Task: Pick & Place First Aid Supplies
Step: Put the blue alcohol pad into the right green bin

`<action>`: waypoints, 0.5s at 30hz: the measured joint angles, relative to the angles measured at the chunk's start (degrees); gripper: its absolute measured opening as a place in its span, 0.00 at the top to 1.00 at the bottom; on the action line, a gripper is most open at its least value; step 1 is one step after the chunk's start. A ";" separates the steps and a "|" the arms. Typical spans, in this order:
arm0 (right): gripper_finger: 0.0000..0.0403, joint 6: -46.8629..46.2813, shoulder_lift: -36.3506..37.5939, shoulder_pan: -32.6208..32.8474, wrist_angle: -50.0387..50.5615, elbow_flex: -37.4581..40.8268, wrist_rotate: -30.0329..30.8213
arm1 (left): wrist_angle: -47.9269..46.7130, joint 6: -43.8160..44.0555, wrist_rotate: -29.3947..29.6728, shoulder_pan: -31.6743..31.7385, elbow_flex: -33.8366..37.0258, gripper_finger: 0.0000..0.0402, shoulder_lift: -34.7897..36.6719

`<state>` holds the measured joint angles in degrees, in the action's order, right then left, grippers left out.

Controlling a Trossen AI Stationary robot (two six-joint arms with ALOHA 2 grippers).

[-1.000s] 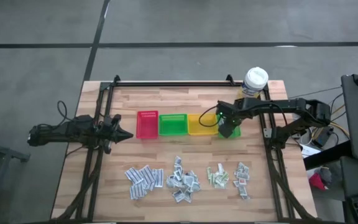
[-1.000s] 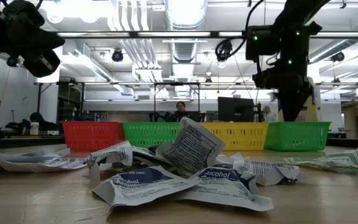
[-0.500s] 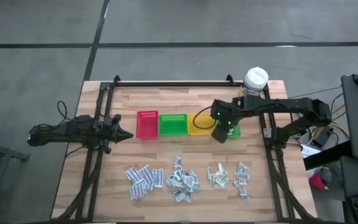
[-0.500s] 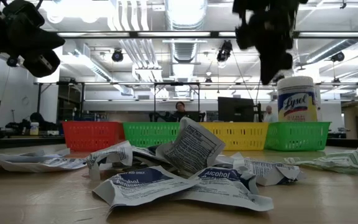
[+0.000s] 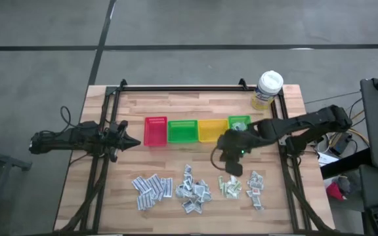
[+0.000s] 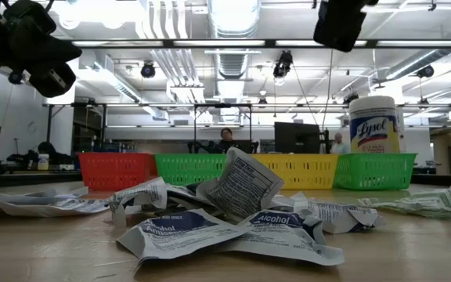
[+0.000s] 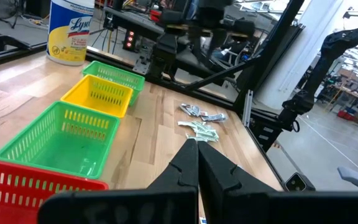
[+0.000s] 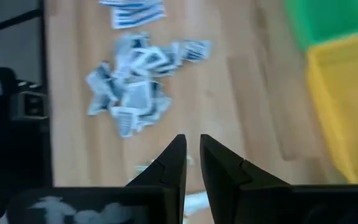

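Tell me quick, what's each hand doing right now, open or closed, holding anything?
Left hand: closed, empty, parked left of the red bin.
Right hand: nearly closed with a slim gap, empty, above the table in front of the bins.

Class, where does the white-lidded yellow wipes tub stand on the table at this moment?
In the high view the wipes tub stands at the table's far right corner, just behind the right-hand small green bin that ends the row of bins.

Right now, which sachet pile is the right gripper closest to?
The pale green pile, third from the left; the right gripper hovers just above it, others lie farther off.
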<state>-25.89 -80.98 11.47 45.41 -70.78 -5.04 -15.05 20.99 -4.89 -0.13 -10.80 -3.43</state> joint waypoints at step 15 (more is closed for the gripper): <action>0.93 0.45 -0.18 8.95 -10.03 0.36 0.02 | 0.00 0.00 0.00 -0.01 0.01 1.00 -0.01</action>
<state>-25.44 -81.17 20.42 35.38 -70.43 -5.02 -15.05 20.99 -4.89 -0.14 -10.79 -3.44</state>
